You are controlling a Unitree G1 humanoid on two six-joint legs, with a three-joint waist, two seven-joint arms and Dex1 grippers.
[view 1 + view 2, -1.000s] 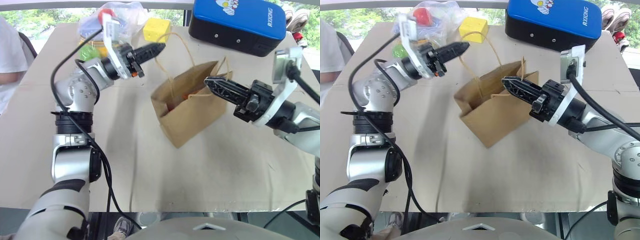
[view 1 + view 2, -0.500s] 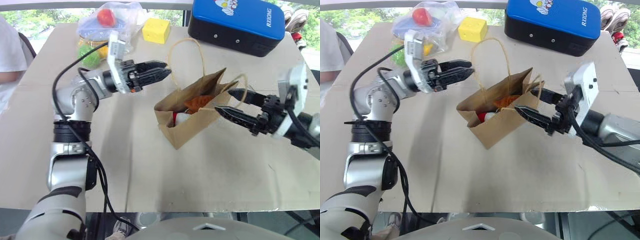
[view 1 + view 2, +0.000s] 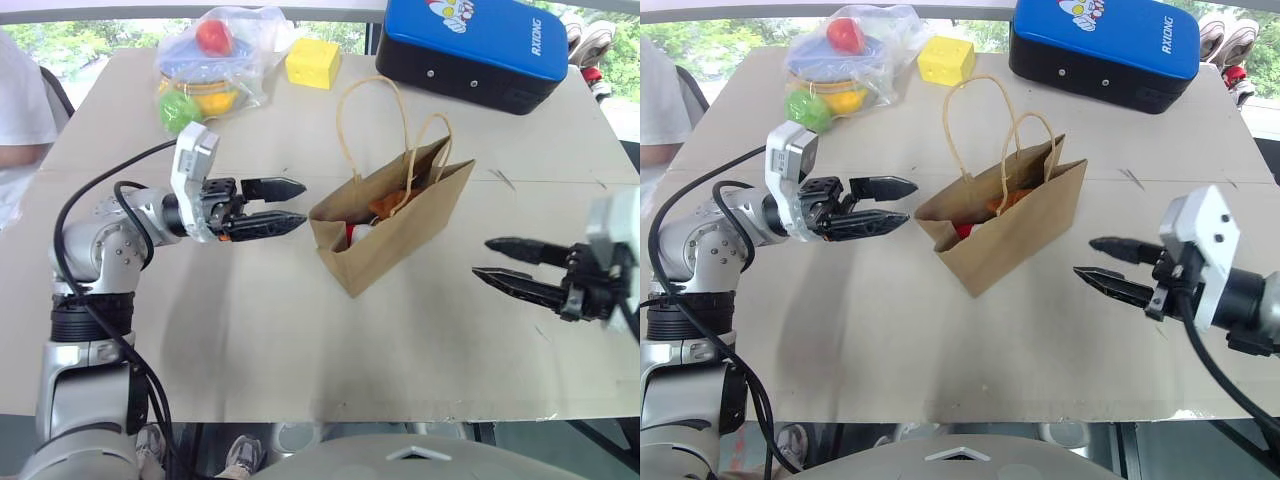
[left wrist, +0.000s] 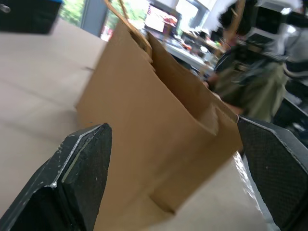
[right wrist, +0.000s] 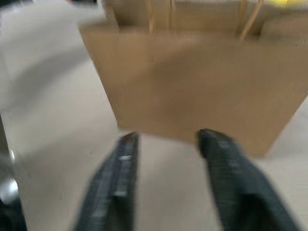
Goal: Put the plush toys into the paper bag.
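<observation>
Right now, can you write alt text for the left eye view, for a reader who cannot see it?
A brown kraft paper bag stands open on the beige table, plush toys inside. The left gripper and right gripper flank it, fingers open, holding nothing.

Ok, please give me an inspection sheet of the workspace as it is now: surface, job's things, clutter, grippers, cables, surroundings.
Surface: beige table, bare in front of the bag.
Job's things: paper bag upright mid-table, handles up; white-and-red plush toy and brown plush toy inside it.
Clutter: clear plastic bag of toy fruits, yellow block, blue case, all along the far edge.
Grippers: left gripper open and empty, beside the bag; right gripper open and empty, clear of the bag.
Cables: black cable looping over the left arm.
Surroundings: a person's white sleeve at the left edge; greenery beyond the table.
</observation>
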